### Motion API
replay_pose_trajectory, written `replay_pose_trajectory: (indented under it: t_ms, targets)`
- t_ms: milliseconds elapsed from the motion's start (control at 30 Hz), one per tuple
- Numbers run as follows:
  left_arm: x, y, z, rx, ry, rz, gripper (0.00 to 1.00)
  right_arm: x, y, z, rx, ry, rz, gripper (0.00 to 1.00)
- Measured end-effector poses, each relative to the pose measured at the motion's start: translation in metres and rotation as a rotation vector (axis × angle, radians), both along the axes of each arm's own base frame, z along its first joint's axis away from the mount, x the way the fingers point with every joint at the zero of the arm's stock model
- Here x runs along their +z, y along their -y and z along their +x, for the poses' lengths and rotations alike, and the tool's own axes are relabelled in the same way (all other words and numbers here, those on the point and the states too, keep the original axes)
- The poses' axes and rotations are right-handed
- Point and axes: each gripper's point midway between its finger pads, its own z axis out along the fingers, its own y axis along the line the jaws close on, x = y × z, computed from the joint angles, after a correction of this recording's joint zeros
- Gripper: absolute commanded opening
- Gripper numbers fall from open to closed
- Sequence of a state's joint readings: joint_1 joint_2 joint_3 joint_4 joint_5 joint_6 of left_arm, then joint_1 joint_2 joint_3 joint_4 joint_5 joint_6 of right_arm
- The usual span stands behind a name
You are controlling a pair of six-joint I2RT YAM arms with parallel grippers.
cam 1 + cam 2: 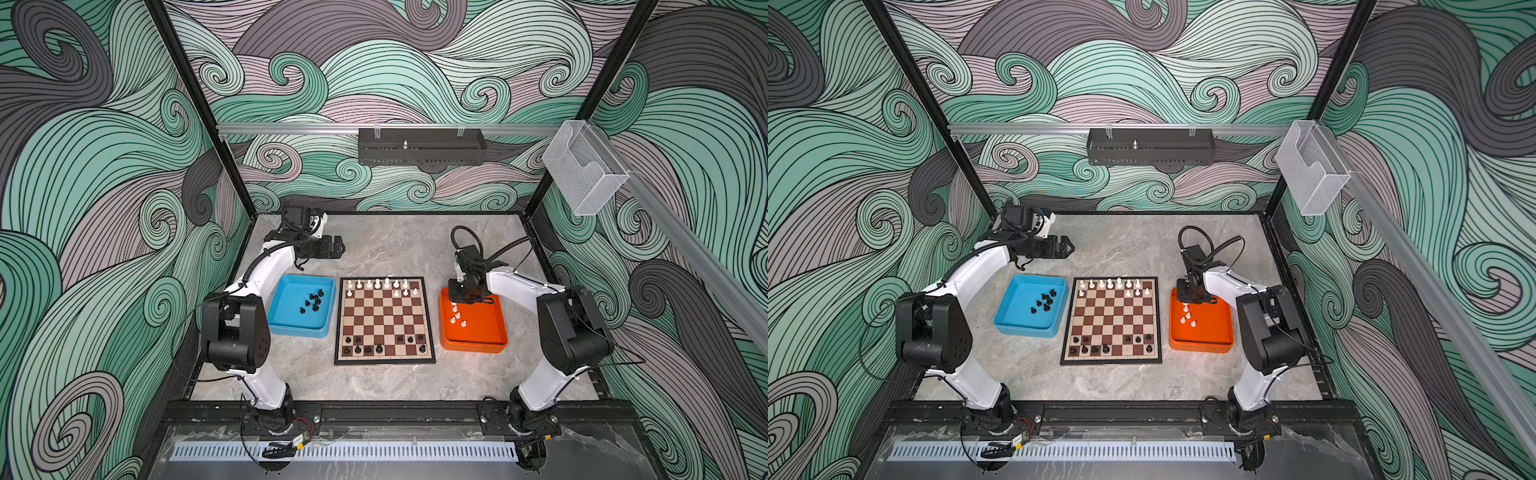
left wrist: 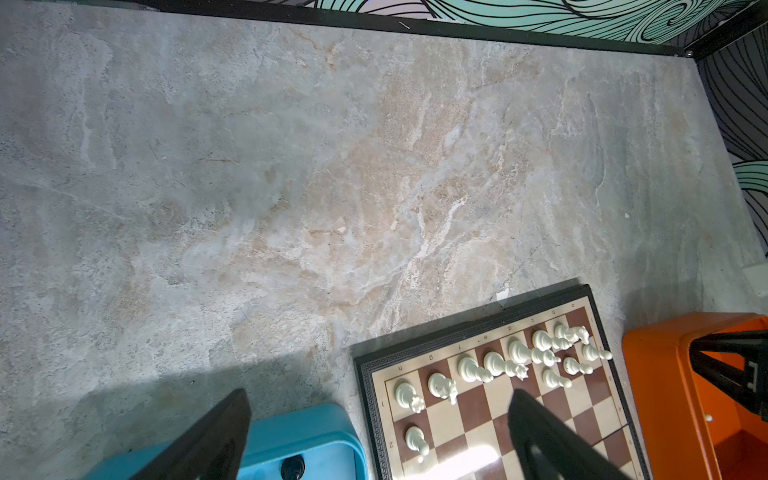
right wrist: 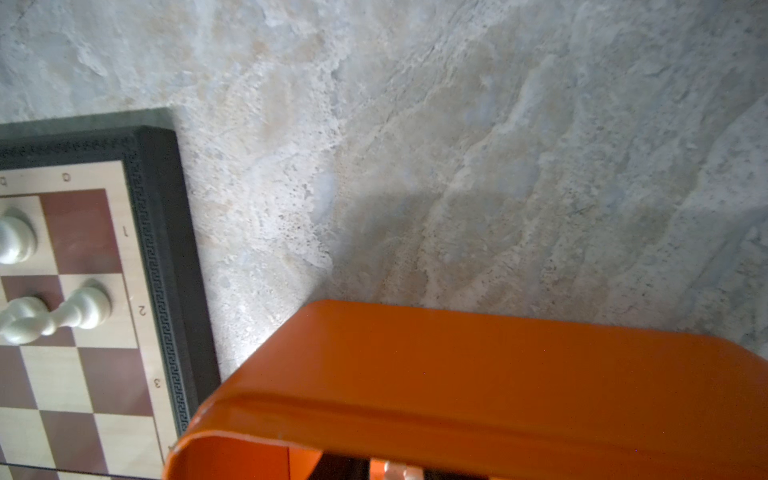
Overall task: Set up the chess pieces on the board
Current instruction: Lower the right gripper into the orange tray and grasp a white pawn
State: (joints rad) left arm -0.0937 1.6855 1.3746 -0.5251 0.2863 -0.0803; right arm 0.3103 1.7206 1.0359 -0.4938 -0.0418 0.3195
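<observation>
The board [image 1: 384,322] [image 1: 1112,322] lies mid-table. White chess pieces [image 1: 377,285] [image 2: 494,365] stand along its far rows and black ones [image 1: 368,350] along its near rows. My left gripper [image 1: 338,249] [image 2: 378,436] hangs open and empty above the table behind the blue tray. My right gripper [image 1: 459,297] [image 3: 390,474] reaches down into the far left corner of the orange tray. Its fingers stand close together, with a pale white piece [image 3: 397,471] between them at the edge of the right wrist view.
A blue tray [image 1: 301,331] left of the board holds several loose black pieces [image 1: 313,300]. An orange tray [image 1: 478,336] right of the board holds a few loose white pieces [image 1: 457,318]. A black rack [image 1: 422,147] hangs on the back wall.
</observation>
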Motion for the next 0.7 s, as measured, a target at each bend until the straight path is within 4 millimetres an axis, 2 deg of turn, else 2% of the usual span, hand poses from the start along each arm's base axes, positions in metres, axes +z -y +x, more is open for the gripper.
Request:
replay_pose_trajectory:
  t_ms: [467,700]
  targets:
    - [0.0001,0.0005,-0.0001,0.000,-0.001,-0.003,0.99,-0.0051,-0.0011,-0.0017,0.003,-0.017,0.004,0.23]
    - [0.0001,0.0005,-0.0001,0.000,-0.001,-0.004,0.99,-0.0085,-0.0012,-0.0027,0.002,-0.028,0.003,0.19]
